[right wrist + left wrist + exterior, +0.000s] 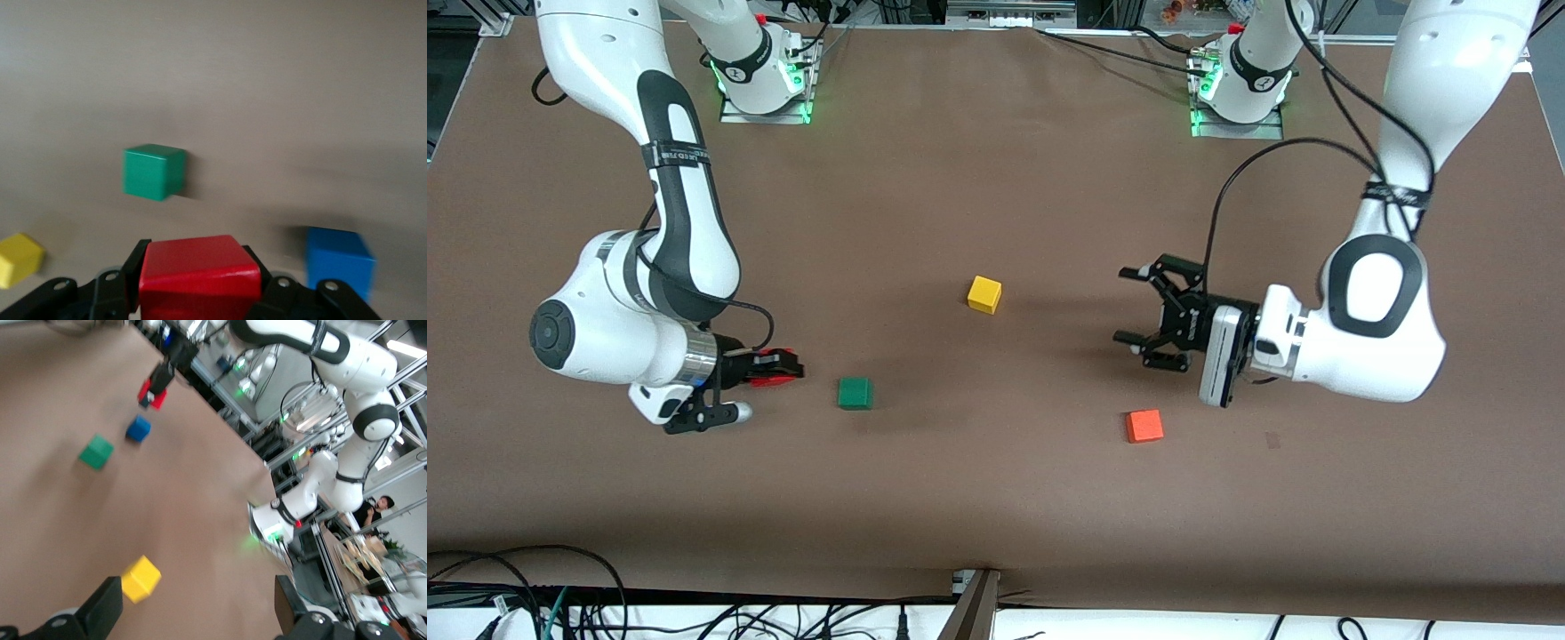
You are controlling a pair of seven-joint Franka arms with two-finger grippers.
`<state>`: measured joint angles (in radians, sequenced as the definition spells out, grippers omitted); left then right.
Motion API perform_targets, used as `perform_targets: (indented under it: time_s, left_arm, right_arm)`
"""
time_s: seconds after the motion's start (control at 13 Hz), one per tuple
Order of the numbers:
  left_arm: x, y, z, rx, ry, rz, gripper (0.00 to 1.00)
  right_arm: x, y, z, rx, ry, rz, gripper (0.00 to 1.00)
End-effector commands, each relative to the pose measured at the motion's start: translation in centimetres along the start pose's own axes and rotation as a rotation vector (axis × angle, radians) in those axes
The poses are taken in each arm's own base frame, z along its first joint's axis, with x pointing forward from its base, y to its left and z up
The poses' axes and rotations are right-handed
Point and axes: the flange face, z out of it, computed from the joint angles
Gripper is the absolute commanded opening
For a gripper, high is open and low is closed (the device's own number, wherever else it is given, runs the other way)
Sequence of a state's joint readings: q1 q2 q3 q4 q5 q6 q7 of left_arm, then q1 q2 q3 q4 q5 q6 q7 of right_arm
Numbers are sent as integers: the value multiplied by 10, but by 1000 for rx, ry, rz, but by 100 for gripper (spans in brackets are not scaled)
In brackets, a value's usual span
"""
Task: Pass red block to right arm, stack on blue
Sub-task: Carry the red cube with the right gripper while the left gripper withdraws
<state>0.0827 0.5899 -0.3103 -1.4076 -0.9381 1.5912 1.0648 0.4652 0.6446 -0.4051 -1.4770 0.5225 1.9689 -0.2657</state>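
The red block [200, 280] sits between the fingers of my right gripper [193, 255], which is shut on it. In the front view this gripper [783, 367] hangs low over the table toward the right arm's end, beside the green cube, with only slivers of the red block [767, 381] showing. The blue cube [337, 260] rests on the table close by the held block. It also shows in the left wrist view [139, 428], near the red block [152, 392], and is hidden in the front view. My left gripper [1125, 305] draws back open and empty toward the left arm's end [195, 610].
A green cube [855, 393] lies beside the right gripper. A yellow cube [984, 294] sits mid-table. An orange cube [1144, 426] lies nearer the front camera than the left gripper. Cables run along the table's front edge.
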Motion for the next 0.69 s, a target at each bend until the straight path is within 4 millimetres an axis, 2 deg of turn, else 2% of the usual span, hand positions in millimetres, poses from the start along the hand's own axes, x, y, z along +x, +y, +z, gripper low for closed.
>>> perform_targets:
  time_s: [0.0,0.15,0.38,0.54,0.62]
  left_arm:
    - [-1,55,-20,136,-203,-134,100]
    - [5,86,-25,283,-292,-274,100]
    - [5,148,-45,670,-455,-432,100]
    - [3,173,-58,871,-511,-495,100]
    - [-4,178,-69,965,-549,-514,100]
  right_arm:
    - [-6,21,-14,-137,-22,-20,0]
    - [-12,41,-10,-175,-45,-2,0]
    - [-23,56,3,-234,-86,0,0]
    - [-28,59,10,-248,-71,29,0]
    - [-32,53,17,-266,-59,45,0]
